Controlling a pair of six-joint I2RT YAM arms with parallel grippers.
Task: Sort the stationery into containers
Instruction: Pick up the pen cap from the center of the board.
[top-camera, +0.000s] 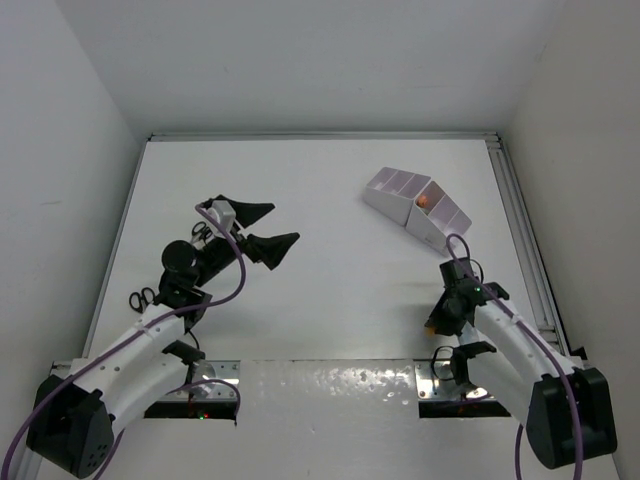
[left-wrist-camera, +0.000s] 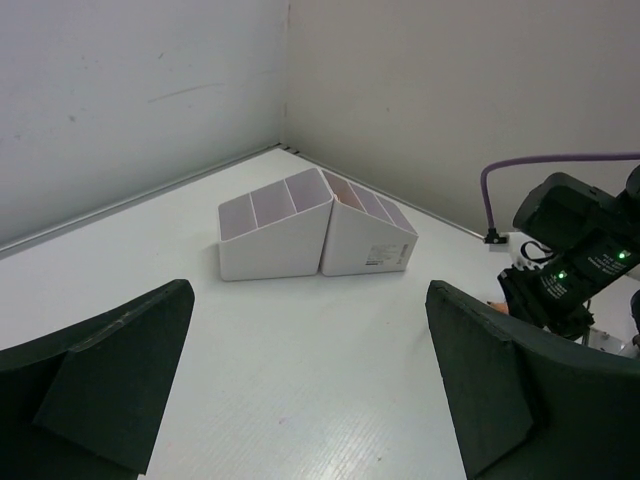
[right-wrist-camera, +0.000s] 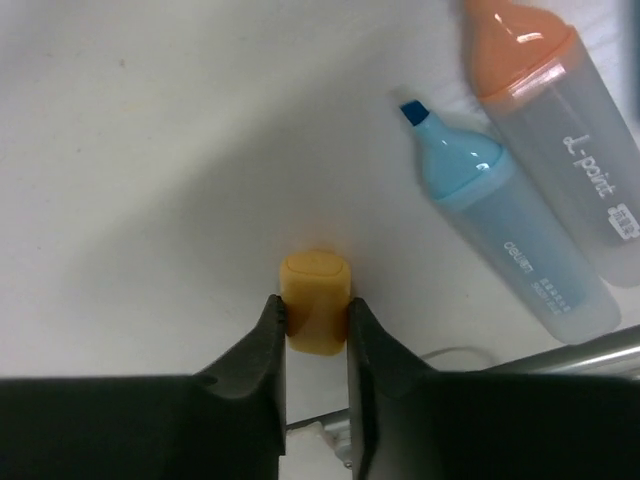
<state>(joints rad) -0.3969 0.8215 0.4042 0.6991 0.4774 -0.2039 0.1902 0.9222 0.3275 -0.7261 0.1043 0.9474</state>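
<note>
My right gripper (right-wrist-camera: 315, 322) is shut on a small yellow eraser (right-wrist-camera: 315, 298), held down at the table surface. In the top view this gripper (top-camera: 437, 322) is near the front right of the table. A blue highlighter (right-wrist-camera: 510, 235) and an orange-capped highlighter (right-wrist-camera: 560, 130) lie just right of the eraser. The white organiser (top-camera: 440, 228) with lilac-lined compartments stands at the back right, with a small orange item (top-camera: 423, 200) in one compartment. My left gripper (top-camera: 268, 232) is open and empty over the middle left; in its own view (left-wrist-camera: 310, 330) it faces the organiser (left-wrist-camera: 290, 250).
Black-handled scissors (top-camera: 141, 297) lie at the left edge beside the left arm. A metal rail (top-camera: 525, 240) runs along the right side of the table. White walls close in the back and both sides. The right arm (left-wrist-camera: 580, 260) shows in the left wrist view.
</note>
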